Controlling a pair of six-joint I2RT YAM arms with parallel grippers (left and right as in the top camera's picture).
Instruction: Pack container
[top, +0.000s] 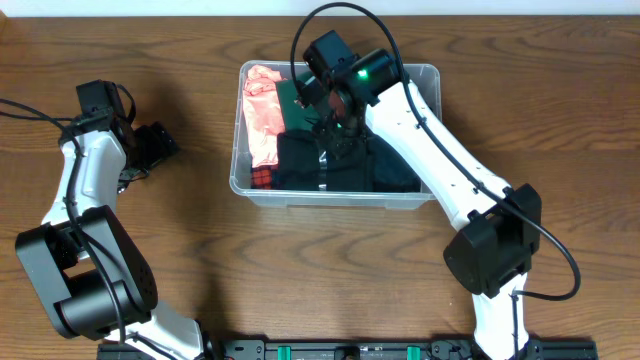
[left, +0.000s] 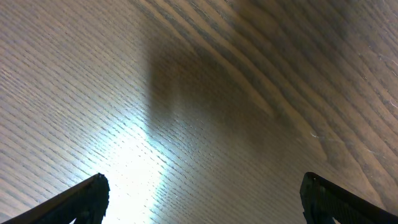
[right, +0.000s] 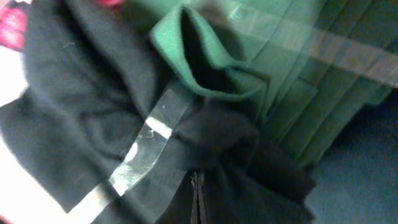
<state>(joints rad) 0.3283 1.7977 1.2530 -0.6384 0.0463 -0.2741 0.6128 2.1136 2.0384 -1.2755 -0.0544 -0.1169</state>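
Your container (top: 432, 75) looks nearly packed, clothes (top: 264, 115) all inside; right gripper (right: 198, 198) closed tight low over the black cloth (right: 74, 124), grip unclear; left gripper (left: 202, 199) wide open, empty, near the table's (top: 330, 260) left edge.

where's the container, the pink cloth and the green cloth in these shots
container (top: 300, 200), overhead view, on its clear front wall
pink cloth (top: 262, 115), overhead view, on the middle of the bundle
green cloth (right: 283, 78), right wrist view, on its flat pleated part

Clear container (top: 330, 200); pink cloth (top: 262, 110); black cloth (top: 300, 160), silvery stripe (right: 149, 134); green cloth (right: 236, 46); patch (top: 261, 179) perhaps red-black plaid.
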